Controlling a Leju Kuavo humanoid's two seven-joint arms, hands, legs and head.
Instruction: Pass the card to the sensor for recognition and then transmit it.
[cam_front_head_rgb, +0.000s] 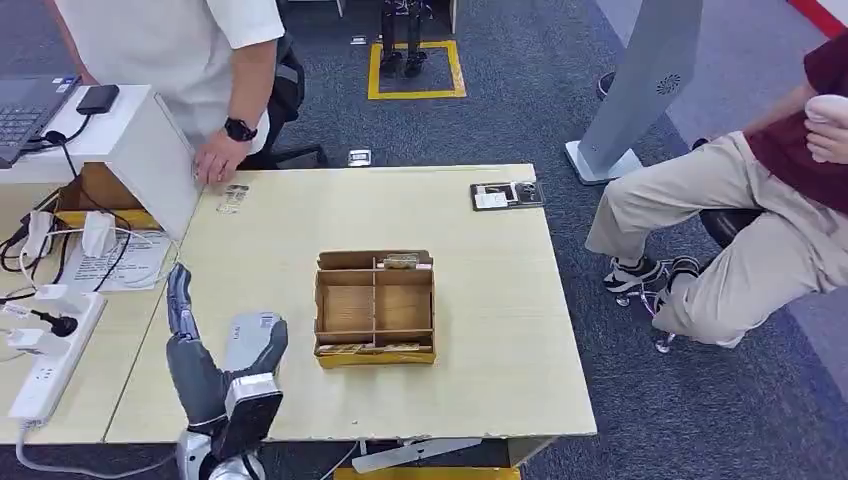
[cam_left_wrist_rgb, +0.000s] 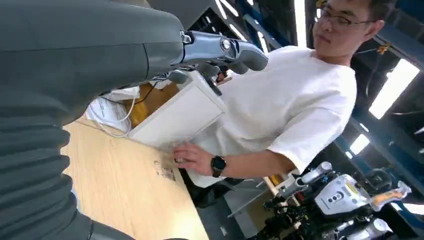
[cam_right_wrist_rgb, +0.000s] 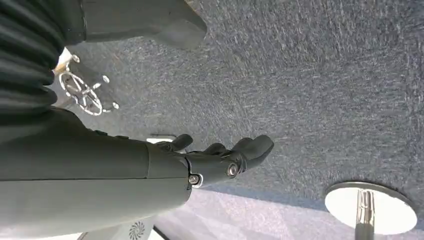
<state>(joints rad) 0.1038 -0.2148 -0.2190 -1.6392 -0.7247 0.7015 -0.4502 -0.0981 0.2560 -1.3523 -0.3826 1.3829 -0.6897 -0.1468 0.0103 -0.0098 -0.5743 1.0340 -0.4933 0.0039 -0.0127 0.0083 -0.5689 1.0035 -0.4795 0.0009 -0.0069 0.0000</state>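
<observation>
Left hand: left hand (cam_front_head_rgb: 205, 365) raised above the table's near left corner, fingers apart, holding nothing
Right hand: right hand (cam_right_wrist_rgb: 220, 160) empty, hanging over the carpet
Card: probably in the cardboard tray (cam_front_head_rgb: 375, 305), not yet picked
Left to do: all steps

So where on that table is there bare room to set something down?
Bare wood lies right of the cardboard organizer, toward the table edge, and between the organizer and the dark card holder. The left is crowded: white box, cables, power strip, the left hand.
</observation>
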